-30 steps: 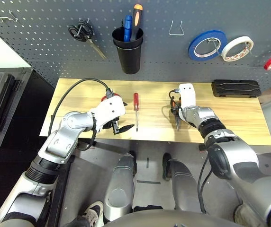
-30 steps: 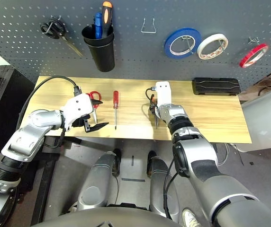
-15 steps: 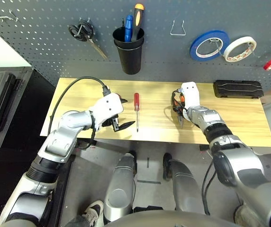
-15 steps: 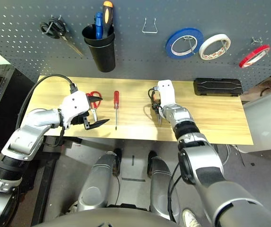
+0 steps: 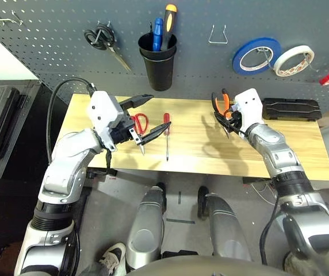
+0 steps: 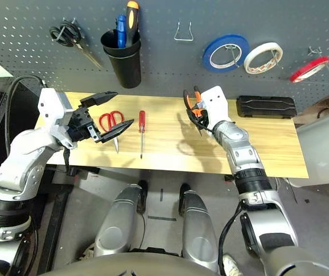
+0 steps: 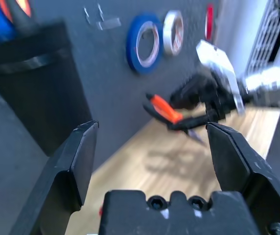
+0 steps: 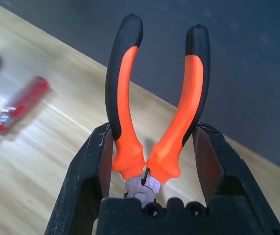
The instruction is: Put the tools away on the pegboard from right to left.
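In the left eye view, the worktop (image 5: 190, 159) runs along the foot of the pegboard (image 5: 193, 72), its near edge open to the floor. The left tool (image 5: 160, 111) stands wide above the worktop's left part, its fingers reaching toward the screwdriver (image 5: 166, 118). Bare wood gives room between the screwdriver and the right tool (image 5: 222, 112), which holds the pliers (image 5: 226, 102) over the right part, near the black case (image 5: 291, 109).

In the right eye view, the scissors (image 6: 111, 119) lie just beside the screwdriver, red loops toward the pegboard and blades toward the near edge; the left tool overlaps them in sight. The screwdriver has a slim red handle and a bright shaft. The red tape ring (image 6: 310, 69) hangs at the board's right side, past the white roll (image 6: 263, 57) and the blue roll (image 6: 225, 53). A wire hook (image 6: 183, 32) has open board around it, between the cup (image 6: 122, 63) and the blue roll.

In the left wrist view, the left tool's fingers are spread with open space between their tips.

In the right wrist view, the pliers' orange-and-black handles splay apart between the right tool's fingers, and the grey metal pivot sits close to the tool's base.
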Robot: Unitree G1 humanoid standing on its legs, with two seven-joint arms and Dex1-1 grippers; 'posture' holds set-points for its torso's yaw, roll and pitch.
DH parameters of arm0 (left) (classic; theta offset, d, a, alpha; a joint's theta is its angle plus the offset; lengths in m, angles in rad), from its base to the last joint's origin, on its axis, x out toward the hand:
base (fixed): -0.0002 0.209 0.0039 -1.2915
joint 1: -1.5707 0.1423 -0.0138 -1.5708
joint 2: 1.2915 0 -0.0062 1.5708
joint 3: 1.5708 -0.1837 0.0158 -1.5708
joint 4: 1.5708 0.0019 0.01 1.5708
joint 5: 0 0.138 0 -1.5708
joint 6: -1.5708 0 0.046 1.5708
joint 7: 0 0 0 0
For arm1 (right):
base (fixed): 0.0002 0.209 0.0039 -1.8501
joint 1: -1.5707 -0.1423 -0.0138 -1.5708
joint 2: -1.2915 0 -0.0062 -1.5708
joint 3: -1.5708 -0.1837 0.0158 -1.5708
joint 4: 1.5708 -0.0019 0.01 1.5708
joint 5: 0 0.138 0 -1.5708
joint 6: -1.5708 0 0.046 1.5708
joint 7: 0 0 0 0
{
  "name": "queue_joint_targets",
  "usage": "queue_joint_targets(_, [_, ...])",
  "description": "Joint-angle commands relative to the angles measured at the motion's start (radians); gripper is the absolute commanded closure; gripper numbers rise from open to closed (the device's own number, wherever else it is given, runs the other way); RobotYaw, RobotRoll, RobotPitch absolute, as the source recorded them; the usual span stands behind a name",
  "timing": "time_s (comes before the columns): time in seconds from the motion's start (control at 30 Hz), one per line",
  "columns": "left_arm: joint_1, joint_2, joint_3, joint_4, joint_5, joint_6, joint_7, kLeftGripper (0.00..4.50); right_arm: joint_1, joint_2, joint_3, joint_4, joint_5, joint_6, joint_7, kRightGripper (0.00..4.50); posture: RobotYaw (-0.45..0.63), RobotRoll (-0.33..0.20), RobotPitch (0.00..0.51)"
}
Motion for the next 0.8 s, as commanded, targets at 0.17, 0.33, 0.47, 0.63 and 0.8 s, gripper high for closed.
queue_joint_targets(0.17, [-0.043,-0.009,0.056,-0.105,-0.122,0.066,0.065,0.00,0.075,-0.030,-0.029,-0.089,0.033,-0.132,0.050,1.87,0.34,0.000,0.260])
queue_joint_targets(0.33, [-0.075,-0.018,0.058,-0.128,-0.158,0.082,0.099,0.00,0.088,-0.032,-0.047,-0.163,0.054,-0.169,0.052,1.87,0.33,0.000,0.256])
queue_joint_targets(0.47, [-0.091,-0.019,0.047,-0.125,-0.166,0.084,0.107,0.00,0.081,-0.027,-0.060,-0.244,0.066,-0.165,0.029,1.87,0.32,0.000,0.255])
queue_joint_targets(0.63, [-0.112,-0.024,0.036,-0.114,-0.165,0.083,0.103,0.00,0.054,-0.024,-0.072,-0.334,0.067,-0.173,-0.006,1.87,0.32,0.000,0.255])
queue_joint_targets(0.8, [-0.130,-0.026,0.031,-0.097,-0.165,0.082,0.095,0.00,0.015,-0.020,-0.095,-0.390,0.053,-0.186,-0.060,1.87,0.29,0.000,0.250])
